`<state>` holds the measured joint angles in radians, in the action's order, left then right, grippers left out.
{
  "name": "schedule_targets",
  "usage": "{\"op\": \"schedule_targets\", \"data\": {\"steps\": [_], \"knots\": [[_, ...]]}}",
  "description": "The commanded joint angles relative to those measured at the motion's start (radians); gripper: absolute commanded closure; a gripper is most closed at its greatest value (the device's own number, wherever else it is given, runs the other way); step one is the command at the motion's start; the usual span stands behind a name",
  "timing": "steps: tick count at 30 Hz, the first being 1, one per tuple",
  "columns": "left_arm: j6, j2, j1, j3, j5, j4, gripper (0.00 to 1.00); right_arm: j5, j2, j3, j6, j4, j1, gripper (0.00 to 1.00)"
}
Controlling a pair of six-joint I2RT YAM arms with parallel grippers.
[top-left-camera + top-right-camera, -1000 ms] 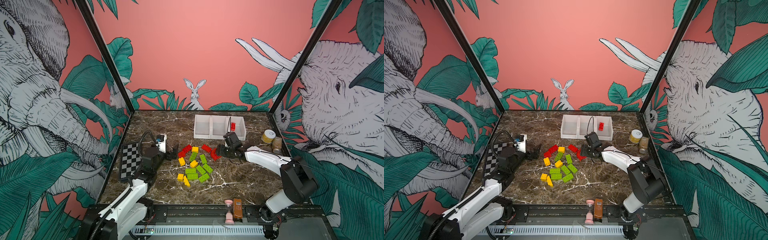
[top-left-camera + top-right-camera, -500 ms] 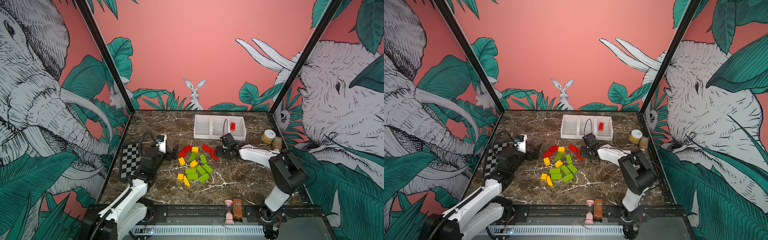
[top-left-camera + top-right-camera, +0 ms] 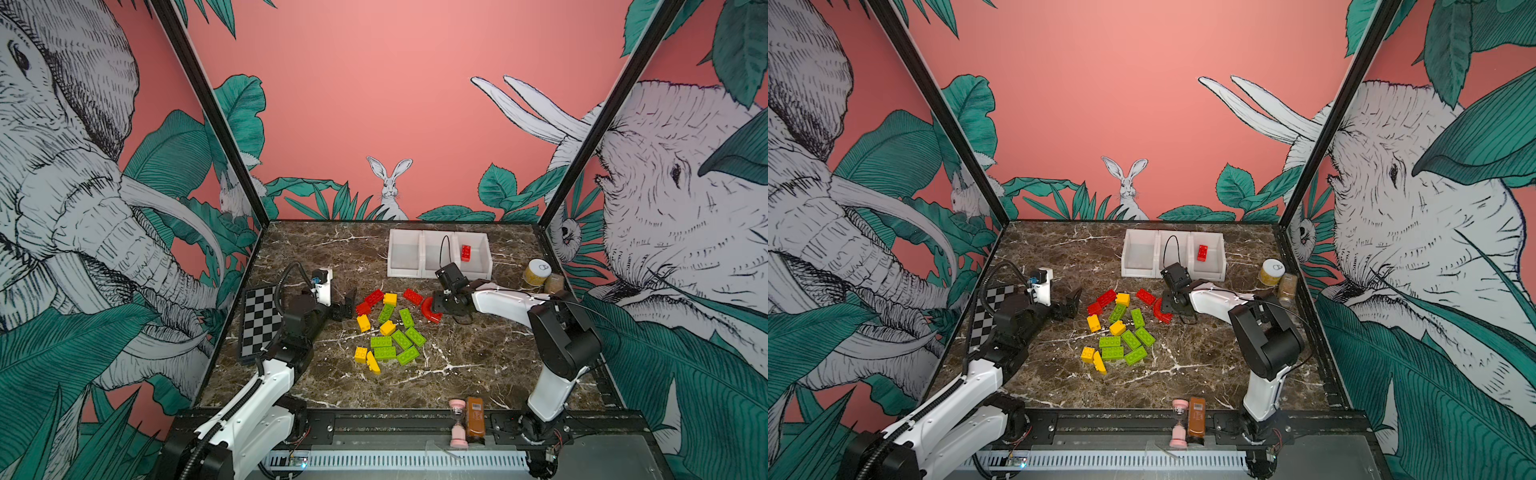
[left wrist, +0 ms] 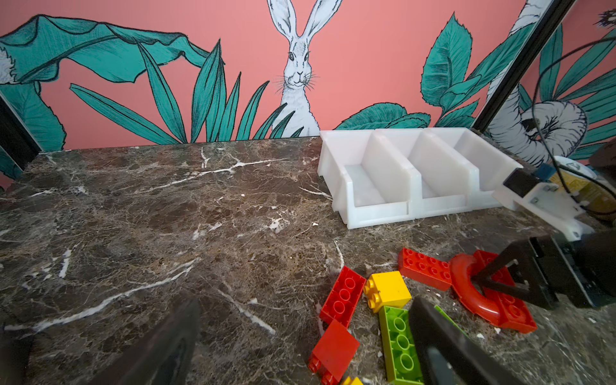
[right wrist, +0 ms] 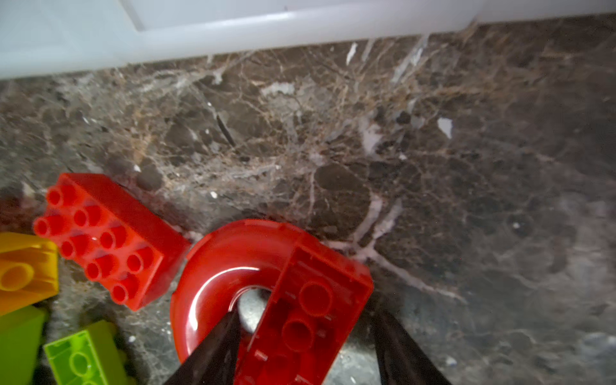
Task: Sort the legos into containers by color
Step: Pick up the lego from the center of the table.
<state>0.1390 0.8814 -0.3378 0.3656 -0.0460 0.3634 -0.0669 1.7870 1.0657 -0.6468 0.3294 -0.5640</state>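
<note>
My left gripper [image 3: 346,305] hangs with its jaws spread wide and nothing between them, just beside the red bricks at the left edge of the legos [image 3: 386,312], which lie loose on the marble table [image 3: 457,365] in red, yellow and green. Further right, my right gripper [image 5: 305,313] sits low over the red arch piece [image 5: 216,260], jaws half apart astride one leg, a sliver of table showing beside one finger, so no clamp. Behind it the containers [image 3: 440,272] hold one red brick [image 3: 466,252] in the rightmost bin.
</note>
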Motion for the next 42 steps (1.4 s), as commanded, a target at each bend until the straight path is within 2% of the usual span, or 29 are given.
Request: {"op": "schedule_targets", "data": {"steps": [1,8,17,27,31,38,42], "knots": [[-0.006,-0.016,-0.002,-0.003,0.003,-0.007,0.02,-0.069,0.0,0.022,0.059,0.093,-0.002,0.41],[-0.007,-0.013,-0.003,-0.003,0.004,-0.007,0.02,0.009,0.027,0.025,0.07,0.031,-0.004,0.47],[-0.004,-0.012,-0.003,-0.003,0.005,-0.007,0.02,-0.01,0.03,0.033,0.114,0.052,-0.004,0.59],[-0.012,-0.016,-0.003,-0.005,0.014,-0.007,0.02,-0.023,-0.041,0.011,0.166,0.051,0.0,0.73],[-0.007,-0.007,-0.003,-0.006,0.015,-0.003,0.02,0.008,-0.092,0.037,0.213,0.089,0.02,0.77],[-0.014,-0.006,-0.003,-0.004,0.036,-0.015,0.02,0.115,-0.221,0.087,0.311,0.167,0.145,0.82],[-0.013,-0.007,-0.003,-0.004,0.037,-0.016,0.01,0.127,-0.224,0.173,0.378,0.221,0.245,0.83]]}}
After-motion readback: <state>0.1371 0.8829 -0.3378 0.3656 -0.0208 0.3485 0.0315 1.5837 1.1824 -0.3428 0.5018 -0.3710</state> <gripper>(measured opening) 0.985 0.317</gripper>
